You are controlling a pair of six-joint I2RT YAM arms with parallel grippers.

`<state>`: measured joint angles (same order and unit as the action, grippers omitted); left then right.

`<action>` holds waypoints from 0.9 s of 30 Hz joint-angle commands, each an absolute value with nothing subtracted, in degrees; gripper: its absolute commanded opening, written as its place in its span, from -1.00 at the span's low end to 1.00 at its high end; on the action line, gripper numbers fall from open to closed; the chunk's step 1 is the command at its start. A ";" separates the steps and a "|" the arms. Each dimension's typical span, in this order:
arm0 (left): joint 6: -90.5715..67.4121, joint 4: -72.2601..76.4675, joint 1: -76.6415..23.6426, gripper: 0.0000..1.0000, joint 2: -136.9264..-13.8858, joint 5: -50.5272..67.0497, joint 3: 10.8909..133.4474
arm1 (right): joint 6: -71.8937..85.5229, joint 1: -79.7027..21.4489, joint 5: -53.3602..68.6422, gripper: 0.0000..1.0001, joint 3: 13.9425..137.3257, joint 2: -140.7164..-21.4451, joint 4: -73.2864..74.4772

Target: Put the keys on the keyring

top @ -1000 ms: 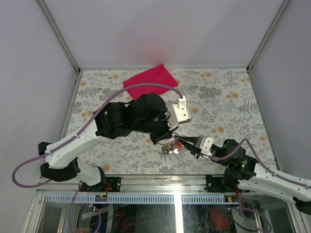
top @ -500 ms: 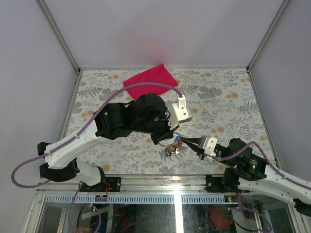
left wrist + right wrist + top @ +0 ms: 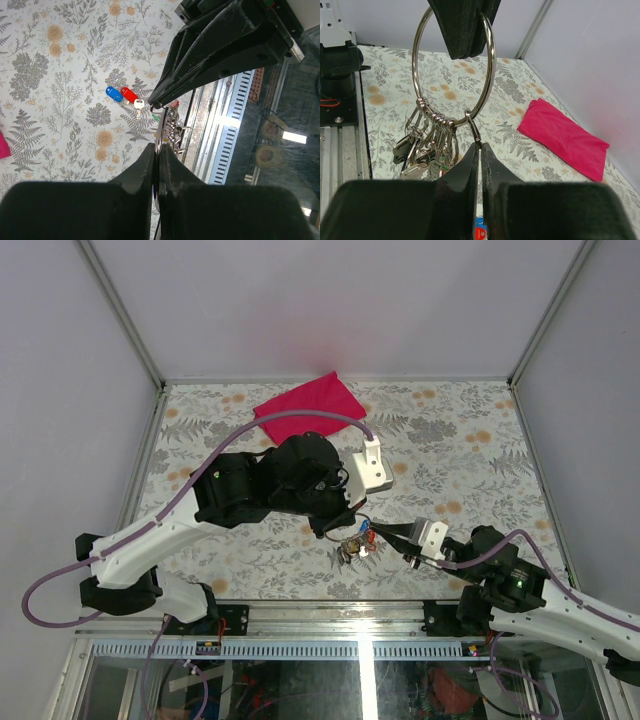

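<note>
The keyring [image 3: 413, 60], a thin silver ring, hangs upright above the table with my left gripper [image 3: 159, 147] shut on its top edge. A bunch of mixed-colour keys [image 3: 420, 150] dangles from it on silver clips. One silver clasp [image 3: 472, 125] hooked on the ring runs down into my right gripper [image 3: 480, 146], which is shut on it. The keys [image 3: 122, 94], one blue-headed and one red-headed, hang just off the right fingertips [image 3: 152, 105]. From above, the keys [image 3: 370, 531] sit between the ring bunch [image 3: 352, 550] and the right gripper [image 3: 382, 534].
A magenta folded cloth [image 3: 305, 405] lies at the back of the flowered table [image 3: 470, 440]. The table's near metal rail [image 3: 225, 130] runs in front of the ring. Both arms meet near the front middle.
The right arm's elbow has shifted right and its gripper has turned slightly. The blue key head now shows beside the ring. The left arm has held still.
</note>
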<state>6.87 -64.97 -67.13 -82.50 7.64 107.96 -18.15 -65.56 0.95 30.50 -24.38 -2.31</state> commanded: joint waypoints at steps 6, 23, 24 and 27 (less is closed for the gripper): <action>6.52 -64.41 -67.47 -1.00 -81.55 7.58 110.25 | -15.82 -65.51 0.88 -0.74 26.03 -26.58 -20.13; 6.42 -64.69 -67.44 -1.00 -82.02 7.69 110.92 | -14.12 -65.48 1.10 -0.49 23.52 -27.11 -23.94; 6.43 -64.69 -67.45 -1.00 -81.97 7.68 110.92 | -14.09 -65.48 1.04 -0.47 23.43 -27.15 -24.08; 6.25 -64.69 -67.43 -1.00 -81.87 7.72 110.92 | -13.94 -65.53 0.73 -0.44 23.08 -27.30 -24.70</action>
